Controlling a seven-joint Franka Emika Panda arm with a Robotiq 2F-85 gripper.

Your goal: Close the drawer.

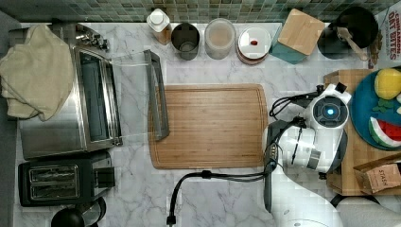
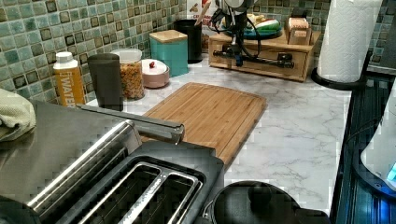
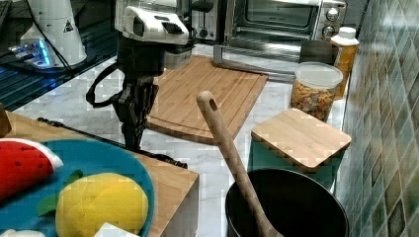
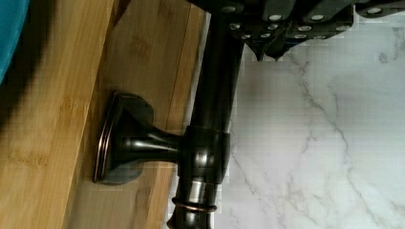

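Note:
The drawer point(image 2: 261, 57) is the light-wood front in the wooden stand point(image 1: 341, 78), and in the left view it looks about flush with the stand. A long dark bronze bar handle point(image 4: 210, 119) runs across the drawer front point(image 4: 143, 57) on a flared mount. My gripper point(image 4: 261, 50) hangs straight down at this handle, on the marble side of the bar and touching or almost touching it. In the right view my gripper point(image 3: 132, 140) looks narrow and shut, with nothing in it. The left view has my gripper point(image 2: 237, 51) in front of the drawer.
A blue plate point(image 1: 366, 111) of toy fruit and a tea box point(image 1: 380, 177) sit on the stand. The cutting board point(image 1: 210, 125) lies mid-counter beside the toaster oven's open door point(image 1: 158, 94). Jars, a teal canister point(image 1: 298, 35) and a black pot point(image 1: 352, 28) line the back wall.

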